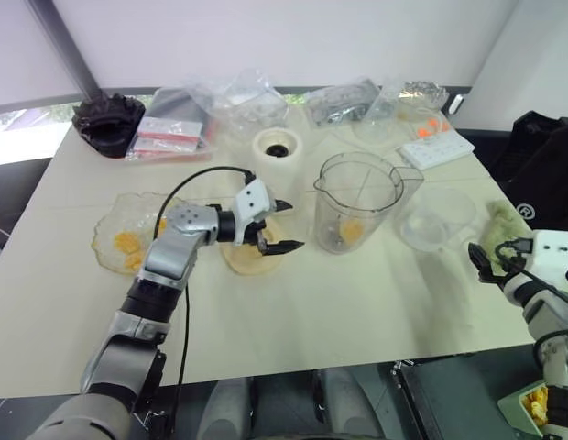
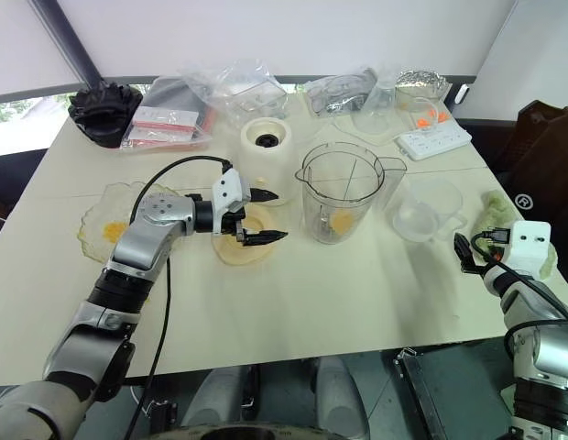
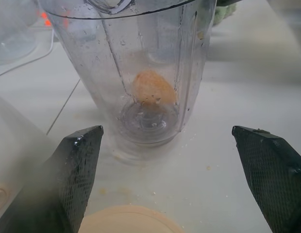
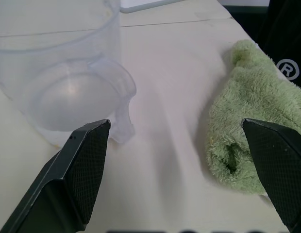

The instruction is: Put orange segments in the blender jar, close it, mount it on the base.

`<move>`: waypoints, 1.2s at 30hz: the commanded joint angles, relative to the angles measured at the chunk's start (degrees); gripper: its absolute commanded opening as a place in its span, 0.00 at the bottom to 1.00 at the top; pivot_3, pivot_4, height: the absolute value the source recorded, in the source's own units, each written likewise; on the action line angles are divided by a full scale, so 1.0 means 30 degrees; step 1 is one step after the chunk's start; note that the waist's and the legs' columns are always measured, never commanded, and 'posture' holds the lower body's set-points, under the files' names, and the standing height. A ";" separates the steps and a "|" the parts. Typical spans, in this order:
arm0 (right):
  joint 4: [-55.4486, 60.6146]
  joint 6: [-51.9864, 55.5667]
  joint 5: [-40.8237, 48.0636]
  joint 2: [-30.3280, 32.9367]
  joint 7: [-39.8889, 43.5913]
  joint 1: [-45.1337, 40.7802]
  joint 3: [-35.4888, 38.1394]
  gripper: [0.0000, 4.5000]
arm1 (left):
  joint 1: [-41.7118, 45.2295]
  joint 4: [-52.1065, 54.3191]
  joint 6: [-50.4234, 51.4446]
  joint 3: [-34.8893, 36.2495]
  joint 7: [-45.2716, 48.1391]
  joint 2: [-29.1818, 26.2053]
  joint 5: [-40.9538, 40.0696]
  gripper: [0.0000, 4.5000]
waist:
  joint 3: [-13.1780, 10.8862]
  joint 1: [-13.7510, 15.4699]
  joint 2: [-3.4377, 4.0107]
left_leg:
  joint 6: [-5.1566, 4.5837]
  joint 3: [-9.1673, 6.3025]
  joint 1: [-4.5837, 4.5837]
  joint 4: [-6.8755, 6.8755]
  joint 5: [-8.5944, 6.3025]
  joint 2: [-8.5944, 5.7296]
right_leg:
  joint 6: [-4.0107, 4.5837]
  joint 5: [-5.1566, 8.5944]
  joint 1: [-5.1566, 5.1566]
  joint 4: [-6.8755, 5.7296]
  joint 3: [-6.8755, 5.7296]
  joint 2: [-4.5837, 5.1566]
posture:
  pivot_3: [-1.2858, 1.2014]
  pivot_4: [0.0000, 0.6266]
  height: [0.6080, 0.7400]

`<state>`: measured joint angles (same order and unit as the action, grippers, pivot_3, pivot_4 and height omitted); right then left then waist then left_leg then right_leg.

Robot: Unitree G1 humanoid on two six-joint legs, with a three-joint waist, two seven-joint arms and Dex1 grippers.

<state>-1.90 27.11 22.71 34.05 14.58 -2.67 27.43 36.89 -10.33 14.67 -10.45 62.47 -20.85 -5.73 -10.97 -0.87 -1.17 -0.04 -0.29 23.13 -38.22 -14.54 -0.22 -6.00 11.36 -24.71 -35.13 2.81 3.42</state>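
The cream worktop [image 1: 376, 302] spans the frame. At centre stands the blender jar [image 1: 355, 203], upright and uncovered, with an orange segment [image 3: 153, 88] resting at its bottom. Above and left of it sits the base [image 1: 278, 147]. Left of the jar, the left claw [image 1: 277, 226] hangs released over a flat cream lid [image 1: 252, 259]. At the right edge, the right claw [image 2: 468, 253] is released too, between a clear bowl [image 1: 440, 218] and a green cloth [image 4: 247, 131]. More orange segments [image 1: 128, 244] lie in a wavy dish [image 1: 114, 225] at left.
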 commanded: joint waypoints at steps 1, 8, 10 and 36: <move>-0.0485 -0.0594 -0.0085 -0.0236 -0.0179 -0.0791 0.0432 1.00 | 0.0752 -0.0087 -0.0757 -0.0115 -0.0016 -0.0043 -0.0205 0.98 | -0.0001 0.0004 0.0001 | 0.0000 -0.0002 -0.0001 0.0000 0.0000 0.0000 | 0.0001 0.0000 0.0001 -0.0001 -0.0001 -0.0002 | 0.52 0.24 1.00; -0.1297 -0.0951 -0.0376 -0.0490 -0.0225 -0.1523 0.0216 1.00 | 0.0888 -0.0599 -0.1414 -0.0274 -0.0080 -0.0058 -0.0139 0.98 | 0.0002 0.0013 0.0006 | 0.0000 -0.0002 0.0002 0.0002 0.0000 0.0000 | -0.0003 -0.0001 0.0001 -0.0001 0.0000 -0.0001 | 0.52 0.24 1.00; -0.1588 -0.1138 -0.0520 -0.0550 -0.0338 -0.1726 0.0207 1.00 | 0.0944 -0.0712 -0.1521 -0.0293 -0.0163 -0.0022 -0.0124 0.98 | 0.0002 0.0011 0.0006 | 0.0000 -0.0002 0.0002 0.0002 0.0000 -0.0001 | -0.0002 0.0000 0.0001 0.0000 0.0000 -0.0001 | 0.52 0.24 1.00; -0.5828 -0.4093 -0.1967 -0.2128 -0.3007 -0.4506 0.0237 1.00 | 0.1053 -0.1118 -0.2681 -0.0612 -0.0793 -0.0286 0.0125 0.98 | 0.0002 -0.0039 0.0012 | 0.0000 -0.0003 0.0001 0.0004 0.0000 -0.0002 | -0.0003 -0.0001 0.0001 0.0000 0.0001 0.0000 | 0.52 0.24 1.00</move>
<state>-19.64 16.52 17.03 27.55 6.25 -14.92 27.17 38.70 -14.78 7.79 -12.54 60.65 -21.37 -5.42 -10.96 -0.98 -1.13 -0.04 -0.30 23.14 -38.21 -14.54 -0.23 -6.01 11.36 -24.71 -35.13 2.82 3.42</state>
